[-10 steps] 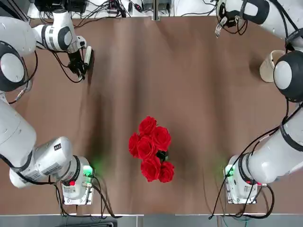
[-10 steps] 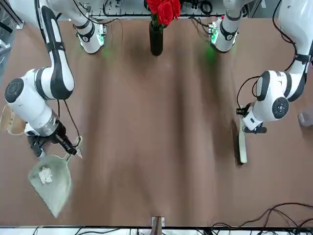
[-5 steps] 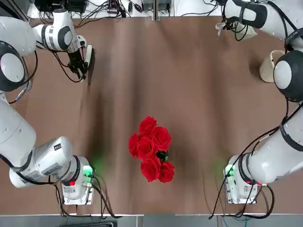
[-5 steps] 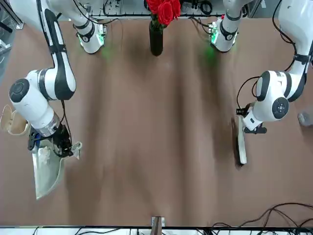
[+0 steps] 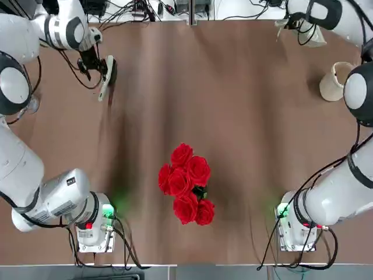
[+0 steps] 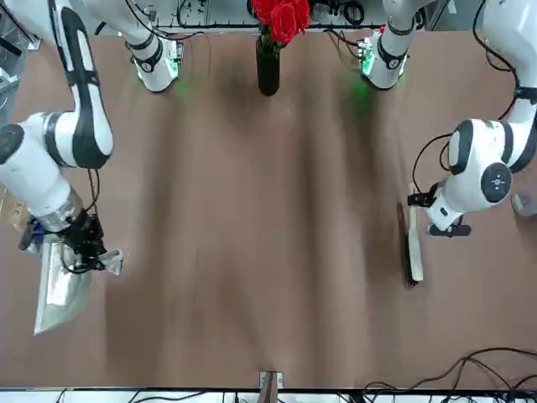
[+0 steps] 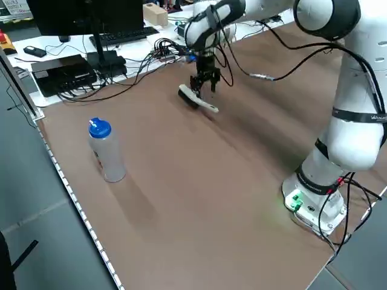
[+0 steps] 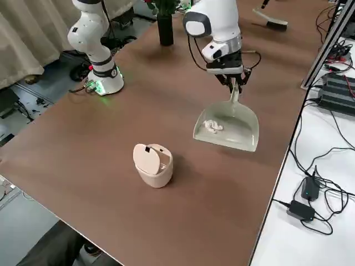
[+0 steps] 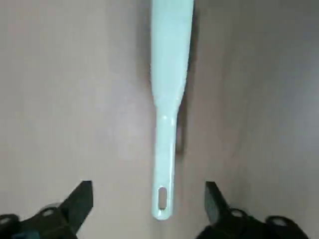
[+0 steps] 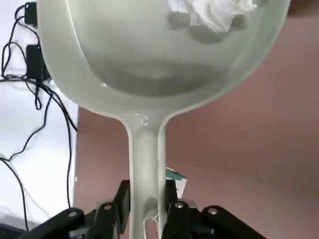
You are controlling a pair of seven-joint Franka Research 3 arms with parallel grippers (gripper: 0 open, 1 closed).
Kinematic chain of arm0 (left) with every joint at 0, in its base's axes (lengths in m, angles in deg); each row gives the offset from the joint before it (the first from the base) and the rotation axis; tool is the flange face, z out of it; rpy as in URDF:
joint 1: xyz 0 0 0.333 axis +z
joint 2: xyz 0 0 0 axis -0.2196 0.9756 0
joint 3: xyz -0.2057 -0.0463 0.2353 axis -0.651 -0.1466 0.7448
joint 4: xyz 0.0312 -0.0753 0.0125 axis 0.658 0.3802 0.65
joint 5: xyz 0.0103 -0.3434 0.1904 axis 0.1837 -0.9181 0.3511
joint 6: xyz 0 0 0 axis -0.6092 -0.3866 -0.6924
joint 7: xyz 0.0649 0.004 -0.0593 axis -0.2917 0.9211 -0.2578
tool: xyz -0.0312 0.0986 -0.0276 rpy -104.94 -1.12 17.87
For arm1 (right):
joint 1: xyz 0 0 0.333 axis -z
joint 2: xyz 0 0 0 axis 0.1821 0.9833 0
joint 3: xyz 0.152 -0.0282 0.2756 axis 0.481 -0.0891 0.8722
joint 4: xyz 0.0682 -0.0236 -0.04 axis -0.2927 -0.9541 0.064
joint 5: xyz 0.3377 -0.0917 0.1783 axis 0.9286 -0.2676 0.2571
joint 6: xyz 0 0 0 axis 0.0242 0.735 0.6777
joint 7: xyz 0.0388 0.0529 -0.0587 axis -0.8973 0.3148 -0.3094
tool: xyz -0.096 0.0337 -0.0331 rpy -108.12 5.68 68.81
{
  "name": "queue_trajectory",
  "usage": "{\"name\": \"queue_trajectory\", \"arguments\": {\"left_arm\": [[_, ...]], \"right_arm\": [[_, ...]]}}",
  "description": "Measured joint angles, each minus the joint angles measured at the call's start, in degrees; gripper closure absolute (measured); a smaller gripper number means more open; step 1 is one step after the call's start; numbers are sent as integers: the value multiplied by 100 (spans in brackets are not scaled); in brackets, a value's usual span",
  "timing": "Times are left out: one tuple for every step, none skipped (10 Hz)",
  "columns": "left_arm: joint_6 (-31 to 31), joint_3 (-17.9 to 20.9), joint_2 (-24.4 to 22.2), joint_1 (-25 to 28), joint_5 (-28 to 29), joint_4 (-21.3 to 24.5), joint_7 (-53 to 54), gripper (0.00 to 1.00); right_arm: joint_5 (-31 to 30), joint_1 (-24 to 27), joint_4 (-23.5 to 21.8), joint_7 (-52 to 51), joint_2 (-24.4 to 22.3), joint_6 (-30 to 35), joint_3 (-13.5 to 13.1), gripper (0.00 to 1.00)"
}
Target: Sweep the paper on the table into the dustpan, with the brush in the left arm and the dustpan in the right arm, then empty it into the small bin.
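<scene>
Right side view: right gripper (image 8: 235,84) clamped on the dustpan (image 8: 228,129) handle, paper (image 8: 213,126) sitting in the pan. Small bin (image 8: 153,165) lies off to the left of the pan, handle axis well to the side of it. Left gripper (image 9: 148,207) wide open, empty, over the brush (image 9: 168,104) lying on the table (image 8: 133,105).

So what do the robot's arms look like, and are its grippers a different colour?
Both arms, the left arm and the right arm, are white and rounded with grey joint caps, black cables and green base lights. The left gripper and right gripper are black.
</scene>
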Motion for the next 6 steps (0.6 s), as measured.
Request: {"name": "queue_trajectory", "arguments": {"left_arm": [[-293,-17,-240,0,-38,-262,-78,0],[-493,-38,-483,0,-145,-494,-242,0],[-657,-43,-644,0,-242,-672,-285,0],[-823,-40,-699,9,-291,-781,-301,0],[-1036,-30,-704,17,-398,-925,-332,0],[-1276,23,-742,-6,-648,-1082,-384,0]], "right_arm": [[0,133,0,-3,-60,35,0,67],[26,269,-2,-8,-98,44,0,67],[127,390,-1,-7,-127,44,1,67],[255,513,-1,-25,-168,44,3,67],[397,627,-1,-64,-216,44,6,67],[529,701,-5,-78,-281,46,15,67]]}}
